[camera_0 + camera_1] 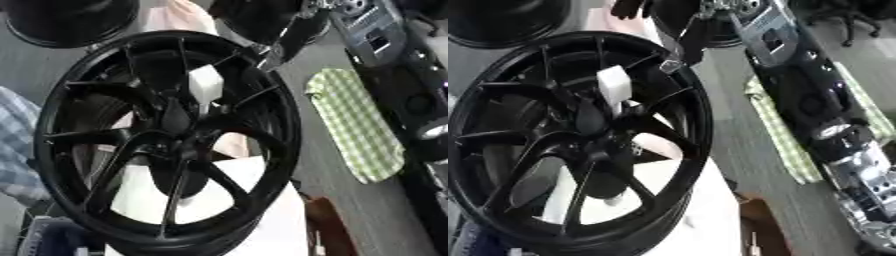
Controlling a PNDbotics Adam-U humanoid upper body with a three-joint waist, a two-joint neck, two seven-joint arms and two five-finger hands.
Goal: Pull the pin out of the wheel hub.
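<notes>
A black multi-spoke wheel [52,130] stands tilted on a white surface and fills the left of both views. A white block-shaped pin [206,85] sticks out just above the dark hub [175,120], between the upper spokes. My right arm [798,95] runs up the right side of the view. Its hand [293,35] is dark and blurred at the top, over the wheel's upper right rim and up and to the right of the pin, apart from it. Nothing touches the pin. My left hand does not show.
A green checked cloth [354,125] lies on the grey floor right of the wheel. A second black wheel [70,22] sits at the top left. A white surface [262,220] carries the wheel, with a brown object [328,225] beside it. Blue checked fabric [17,145] shows at the left edge.
</notes>
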